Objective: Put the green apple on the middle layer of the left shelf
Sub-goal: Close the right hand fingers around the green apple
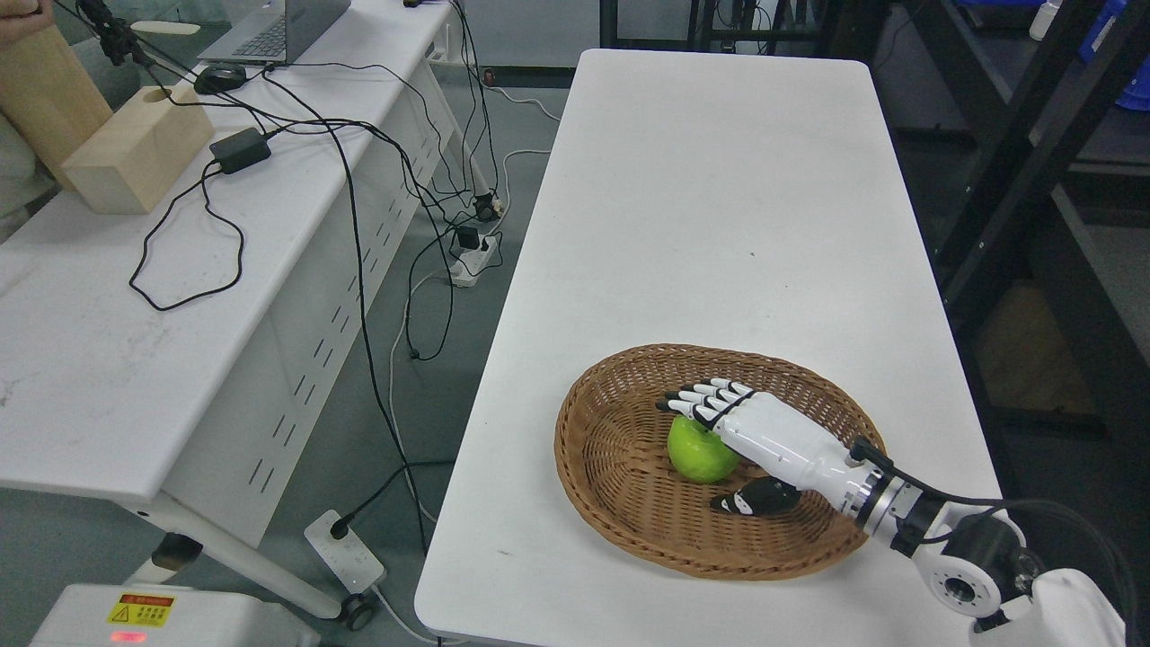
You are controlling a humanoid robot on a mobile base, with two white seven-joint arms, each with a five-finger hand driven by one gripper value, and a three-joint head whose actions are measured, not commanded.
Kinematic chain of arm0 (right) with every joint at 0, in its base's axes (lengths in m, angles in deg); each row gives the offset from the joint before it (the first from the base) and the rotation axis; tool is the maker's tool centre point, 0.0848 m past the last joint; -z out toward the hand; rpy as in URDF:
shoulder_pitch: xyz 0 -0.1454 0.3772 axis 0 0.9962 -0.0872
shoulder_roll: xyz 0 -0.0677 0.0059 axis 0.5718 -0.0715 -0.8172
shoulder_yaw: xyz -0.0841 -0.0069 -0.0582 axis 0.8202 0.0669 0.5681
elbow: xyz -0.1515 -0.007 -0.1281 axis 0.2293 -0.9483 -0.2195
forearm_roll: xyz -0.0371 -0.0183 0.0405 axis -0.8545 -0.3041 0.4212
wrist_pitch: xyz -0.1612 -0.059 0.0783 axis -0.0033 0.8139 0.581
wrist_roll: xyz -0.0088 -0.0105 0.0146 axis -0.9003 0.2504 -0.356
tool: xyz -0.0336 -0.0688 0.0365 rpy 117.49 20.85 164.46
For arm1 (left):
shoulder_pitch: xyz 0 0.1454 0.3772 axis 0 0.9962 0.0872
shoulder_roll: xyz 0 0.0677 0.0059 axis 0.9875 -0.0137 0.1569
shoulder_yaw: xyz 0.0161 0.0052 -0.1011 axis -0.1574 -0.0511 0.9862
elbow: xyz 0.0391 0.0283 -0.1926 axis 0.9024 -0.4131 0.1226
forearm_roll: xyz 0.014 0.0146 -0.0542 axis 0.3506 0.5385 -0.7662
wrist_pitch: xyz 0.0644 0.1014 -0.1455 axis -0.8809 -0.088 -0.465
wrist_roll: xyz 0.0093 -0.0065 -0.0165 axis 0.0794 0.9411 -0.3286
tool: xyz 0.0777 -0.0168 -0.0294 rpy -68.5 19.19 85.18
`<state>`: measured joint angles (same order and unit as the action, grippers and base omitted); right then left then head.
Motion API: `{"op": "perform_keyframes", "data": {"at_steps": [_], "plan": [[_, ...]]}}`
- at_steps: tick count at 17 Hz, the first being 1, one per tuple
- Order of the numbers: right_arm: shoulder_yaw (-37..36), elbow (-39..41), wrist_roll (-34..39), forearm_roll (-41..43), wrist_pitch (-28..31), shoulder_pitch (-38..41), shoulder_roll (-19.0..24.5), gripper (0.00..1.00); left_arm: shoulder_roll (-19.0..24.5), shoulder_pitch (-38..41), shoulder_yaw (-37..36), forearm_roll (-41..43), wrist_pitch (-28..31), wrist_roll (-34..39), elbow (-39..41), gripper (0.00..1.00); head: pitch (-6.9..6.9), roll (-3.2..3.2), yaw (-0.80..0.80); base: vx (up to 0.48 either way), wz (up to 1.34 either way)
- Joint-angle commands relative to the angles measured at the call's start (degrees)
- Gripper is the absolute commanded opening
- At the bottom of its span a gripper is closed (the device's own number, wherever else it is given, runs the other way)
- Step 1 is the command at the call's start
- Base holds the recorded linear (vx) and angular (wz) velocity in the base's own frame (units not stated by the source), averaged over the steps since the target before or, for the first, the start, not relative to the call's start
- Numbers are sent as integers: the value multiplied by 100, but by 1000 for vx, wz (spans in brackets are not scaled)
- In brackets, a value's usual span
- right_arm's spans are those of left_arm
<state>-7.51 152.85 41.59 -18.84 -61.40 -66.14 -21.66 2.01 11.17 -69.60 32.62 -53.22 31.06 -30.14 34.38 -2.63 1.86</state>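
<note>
A green apple lies in a brown wicker basket near the front of the white table. My right hand comes in from the lower right and lies over the apple. Its white fingers stretch flat across the apple's top and far side. The black thumb sits low on the near side, a little apart from the fruit. The hand is open and covers the apple's right part. My left arm does not show. I can make out no shelf layers on the left.
A second white desk at left carries a wooden block, a black adapter, a laptop and trailing cables. Power strips lie on the floor between the tables. A dark metal rack stands at right. A person's arm shows top left.
</note>
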Motion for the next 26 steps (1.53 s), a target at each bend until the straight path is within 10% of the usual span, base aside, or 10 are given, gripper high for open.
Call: {"op": "perform_keyframes", "data": {"at_steps": [1, 6, 14, 20, 26], "plan": [[181, -333, 6, -42, 73, -137, -4, 100, 100, 0, 0, 0, -12, -5, 1, 100, 0, 0, 0, 0, 0], [181, -333, -29, -59, 47, -93, -39, 92, 100, 0, 0, 0, -4, -5, 1, 100, 0, 0, 0, 0, 0], [-407, -316, 49, 55, -375, -14, -56, 2, 100, 0, 0, 0, -4, -5, 1, 100, 0, 0, 0, 0, 0], [-1907, 202, 719, 679, -375, 47, 22, 0, 100, 0, 0, 0, -12, 4, 1, 100, 0, 0, 0, 0, 0], [-3097, 308, -1440, 539, 345, 231, 637, 0, 100, 0, 0, 0, -12, -5, 1, 100, 0, 0, 0, 0, 0]]}}
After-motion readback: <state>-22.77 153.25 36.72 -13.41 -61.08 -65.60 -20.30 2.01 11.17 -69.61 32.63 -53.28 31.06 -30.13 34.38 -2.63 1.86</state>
